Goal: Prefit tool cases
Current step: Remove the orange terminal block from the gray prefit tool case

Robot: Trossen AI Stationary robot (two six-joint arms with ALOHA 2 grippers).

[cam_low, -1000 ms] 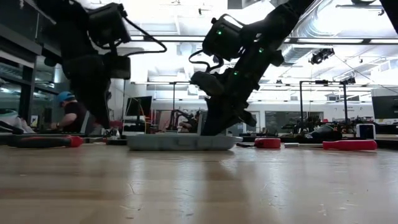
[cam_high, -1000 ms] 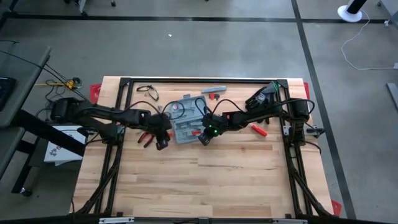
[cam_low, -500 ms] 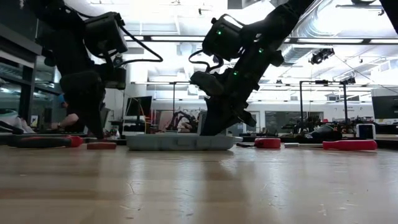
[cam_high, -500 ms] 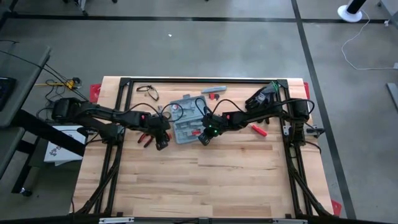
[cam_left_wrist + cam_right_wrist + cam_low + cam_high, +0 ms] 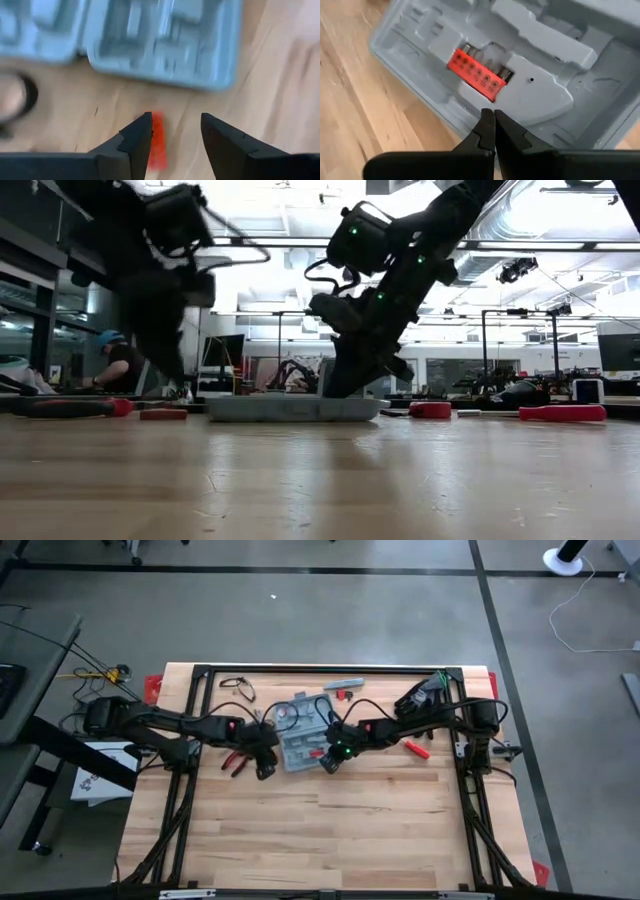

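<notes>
My left gripper (image 5: 172, 132), fingers now apart, has released the small red part (image 5: 158, 142) beside the open grey-blue plastic hinged case (image 5: 165, 42); refitting pending.

Wooden table (image 5: 330, 830) bearing open tool case (image 5: 298, 732), red-handled tools (image 5: 417, 749), black gloves (image 5: 422, 695).

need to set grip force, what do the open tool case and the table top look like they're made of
Tool case: looks like moulded plastic, grey-blue and matt; rounded recesses and soft edges suggest it. Table: light wood, probably jointed strips, with visible grain and plank lines; smooth, slightly glossy at table height.
</notes>
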